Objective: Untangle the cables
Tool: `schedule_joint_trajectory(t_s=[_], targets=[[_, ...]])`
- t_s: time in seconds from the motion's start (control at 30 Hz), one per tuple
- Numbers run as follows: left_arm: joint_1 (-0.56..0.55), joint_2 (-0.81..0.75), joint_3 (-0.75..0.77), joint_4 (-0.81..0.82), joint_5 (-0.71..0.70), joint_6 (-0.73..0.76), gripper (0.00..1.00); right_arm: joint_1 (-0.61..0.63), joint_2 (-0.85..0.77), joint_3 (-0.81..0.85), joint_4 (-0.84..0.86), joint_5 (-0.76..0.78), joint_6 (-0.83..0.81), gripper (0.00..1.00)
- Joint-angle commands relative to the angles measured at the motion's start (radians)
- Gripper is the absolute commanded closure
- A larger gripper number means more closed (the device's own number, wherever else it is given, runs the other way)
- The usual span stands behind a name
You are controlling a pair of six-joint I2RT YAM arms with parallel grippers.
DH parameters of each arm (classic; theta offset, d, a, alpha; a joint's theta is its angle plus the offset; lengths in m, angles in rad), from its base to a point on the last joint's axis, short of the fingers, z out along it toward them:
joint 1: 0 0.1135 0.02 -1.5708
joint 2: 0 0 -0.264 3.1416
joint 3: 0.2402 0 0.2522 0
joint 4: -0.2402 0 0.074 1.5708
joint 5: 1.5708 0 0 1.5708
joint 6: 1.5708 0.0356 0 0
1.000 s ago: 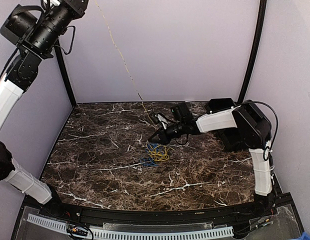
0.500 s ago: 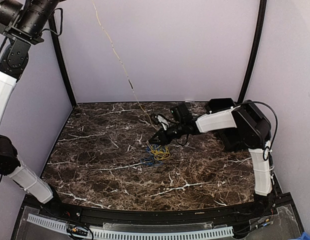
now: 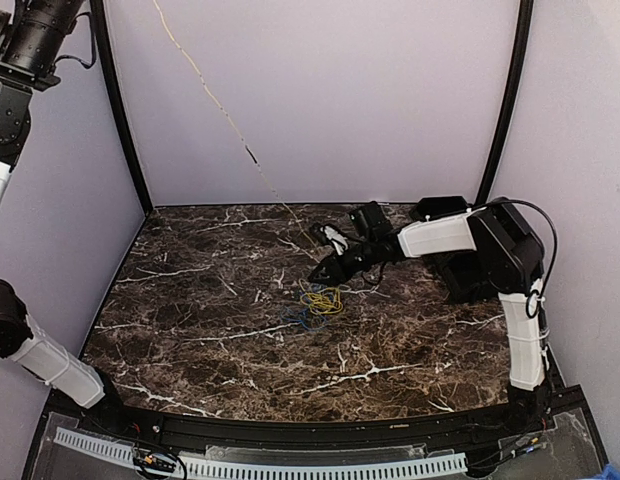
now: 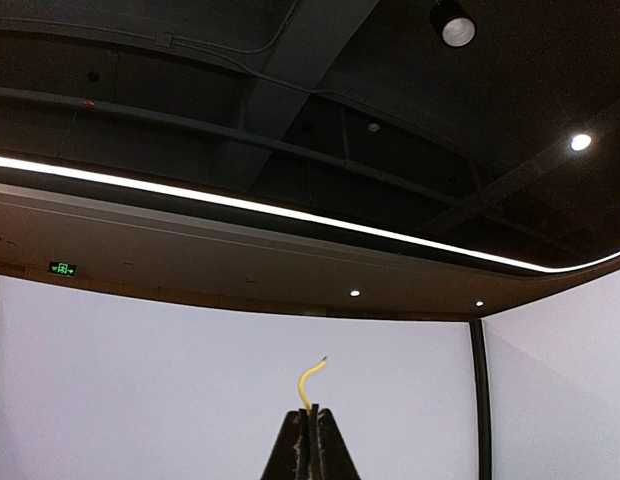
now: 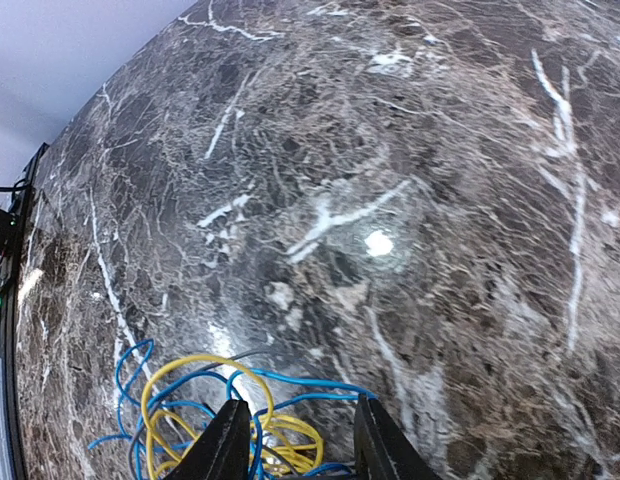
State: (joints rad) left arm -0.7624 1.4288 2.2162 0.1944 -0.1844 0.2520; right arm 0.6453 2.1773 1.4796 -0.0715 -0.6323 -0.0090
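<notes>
- We see the cables [image 3: 316, 304], a small tangle of yellow and blue loops, lying near the middle of the desk [image 3: 190, 300]; one yellow cable [image 3: 228, 122] runs taut from the cables up and away to the left, out of the overhead view.
- Only the left wrist view shows its end; there the left jaws are pressed together on the yellow cable [image 4: 308, 380], whose short curled tip pokes out past them.
- Only the right wrist view shows the right jaws closely; they stand partly open just above the cables [image 5: 205, 420], gripping nothing; overhead, the right arm [image 3: 440, 235] reaches the cables from the right.
- The desk is dark marble with white veins; lilac walls [image 3: 370, 100] and black posts [image 3: 505, 100] stand behind the cables; the left wrist view alone shows us a dark ceiling [image 4: 240, 90], a light strip [image 4: 290, 215] and a green sign [image 4: 62, 268].
</notes>
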Motion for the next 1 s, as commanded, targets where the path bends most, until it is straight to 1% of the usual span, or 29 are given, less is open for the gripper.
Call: schedule_joint_trajectory(t_s=[0.0, 0.07, 0.13, 0.23, 0.3, 0.37, 0.47, 0.57, 0.67, 0.77, 0.83, 0.97], targets=[[-0.003, -0.074, -0.034, 0.079, -0.039, 0.066, 1.00, -0.082, 0.000, 0.008, -0.043, 0.003, -0.017, 0.63], [-0.004, -0.092, -0.046, 0.085, -0.048, 0.091, 1.00, -0.113, -0.011, -0.009, -0.042, 0.024, -0.019, 0.61], [-0.003, -0.108, -0.046, 0.085, -0.066, 0.139, 1.00, -0.138, -0.022, -0.021, -0.044, 0.047, -0.025, 0.56], [-0.003, -0.128, -0.047, 0.086, -0.143, 0.216, 1.00, -0.158, -0.037, -0.023, -0.066, 0.076, -0.061, 0.51], [-0.004, -0.145, -0.072, 0.093, -0.176, 0.235, 1.00, -0.169, -0.040, -0.021, -0.077, 0.079, -0.072, 0.52], [-0.004, -0.169, -0.141, 0.096, -0.190, 0.241, 1.00, -0.179, -0.049, -0.024, -0.078, 0.076, -0.075, 0.53], [-0.003, -0.186, -0.203, 0.077, -0.231, 0.233, 1.00, -0.195, -0.060, -0.030, -0.071, 0.079, -0.076, 0.56], [-0.003, -0.223, -0.302, 0.086, -0.266, 0.214, 1.00, -0.203, -0.070, -0.031, -0.072, 0.088, -0.084, 0.56], [-0.003, -0.260, -0.401, 0.077, -0.317, 0.166, 1.00, -0.205, -0.087, -0.039, -0.074, 0.099, -0.100, 0.56], [-0.003, -0.306, -0.563, 0.027, -0.347, 0.107, 1.00, -0.205, -0.113, -0.048, -0.079, 0.081, -0.122, 0.55], [-0.002, -0.325, -0.658, -0.021, -0.355, 0.043, 1.00, -0.205, -0.134, -0.038, -0.105, 0.054, -0.157, 0.53], [-0.003, -0.355, -0.827, -0.111, -0.338, -0.136, 1.00, -0.201, -0.192, -0.002, -0.178, 0.013, -0.234, 0.48]])
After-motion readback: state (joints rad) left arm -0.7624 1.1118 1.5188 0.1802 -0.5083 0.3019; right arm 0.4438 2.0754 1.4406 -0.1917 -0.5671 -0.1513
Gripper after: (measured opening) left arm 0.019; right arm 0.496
